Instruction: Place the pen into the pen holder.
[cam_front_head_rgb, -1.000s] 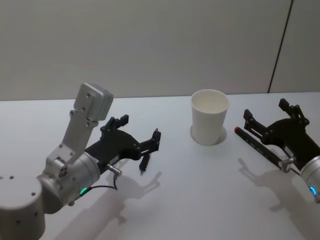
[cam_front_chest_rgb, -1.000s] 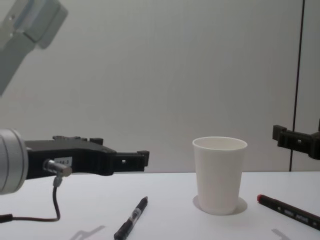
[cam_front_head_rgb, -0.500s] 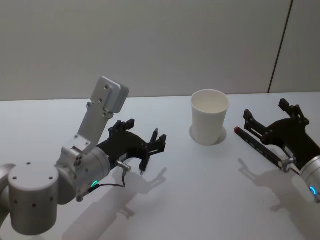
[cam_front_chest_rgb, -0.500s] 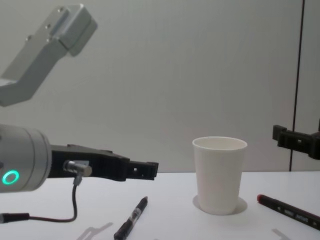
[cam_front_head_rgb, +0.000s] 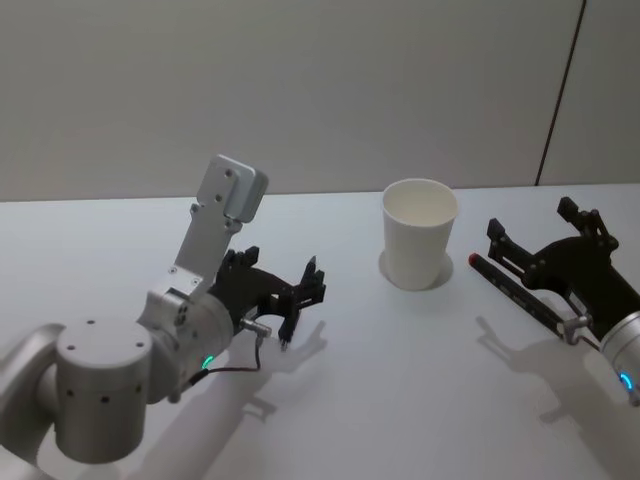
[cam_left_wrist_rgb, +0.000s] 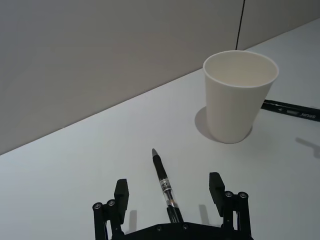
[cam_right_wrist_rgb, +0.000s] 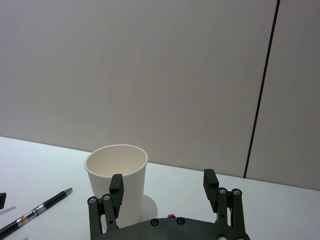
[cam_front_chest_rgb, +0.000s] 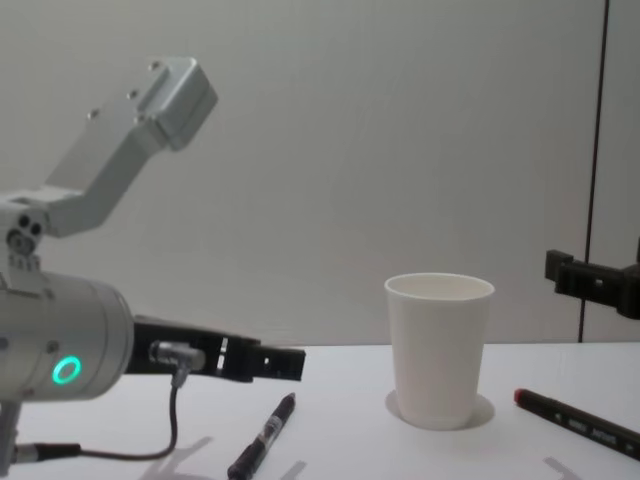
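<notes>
Left pincer, spread wide and empty, hovers over the pen; right pincer hangs spread, well apart.

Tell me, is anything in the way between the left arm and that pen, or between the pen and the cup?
Nothing visible. The left end effector hangs open just above the pen, with bare table between the pen and the cup. The other pen lies on the cup's far side, off the path.
</notes>
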